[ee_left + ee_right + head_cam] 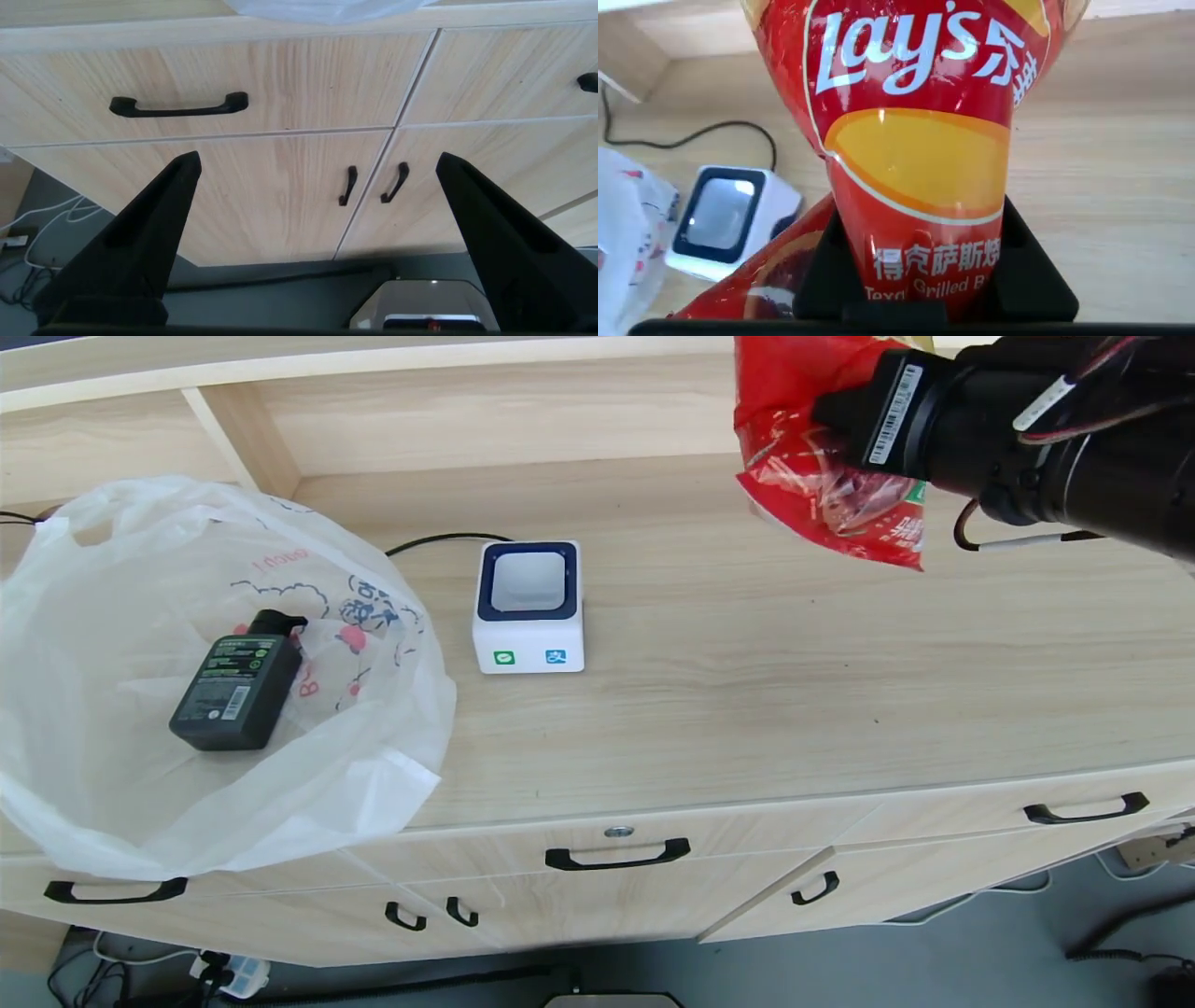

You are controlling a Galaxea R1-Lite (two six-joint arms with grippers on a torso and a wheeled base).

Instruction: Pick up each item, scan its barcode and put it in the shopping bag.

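1. Your right gripper (840, 425) is up at the far right of the tabletop (747, 691), closed on a red bag of chips (803, 485).
2. In the right wrist view the bag of chips (915, 140) runs up between the two black fingers (1032, 280). It is pinched narrow where they clamp it.
3. The bag of chips is held in the air, clear of the wood and well to the right of the scanner (528, 607).
4. The scanner is a white box with a dark blue frame around a pale window that faces up. It stands near the middle of the tabletop, and a black cable (439, 539) runs from behind it toward the left. The right wrist view shows the scanner (724, 219) on the wood beyond the chips.
5. The shopping bag (112, 784) is thin white plastic and lies open at the left end of the tabletop. Its wall spills over the front edge, and its near side comes close to the scanner without touching it.
6. A black pump bottle (238, 681) lies flat inside the shopping bag, label side up.
7. Your left gripper (318, 161) is open, with its fingers spread wide and nothing between them. It sits low in front of the cabinet, facing a drawer front with a black drawer handle (177, 105) and two small door handles (348, 185) below it.
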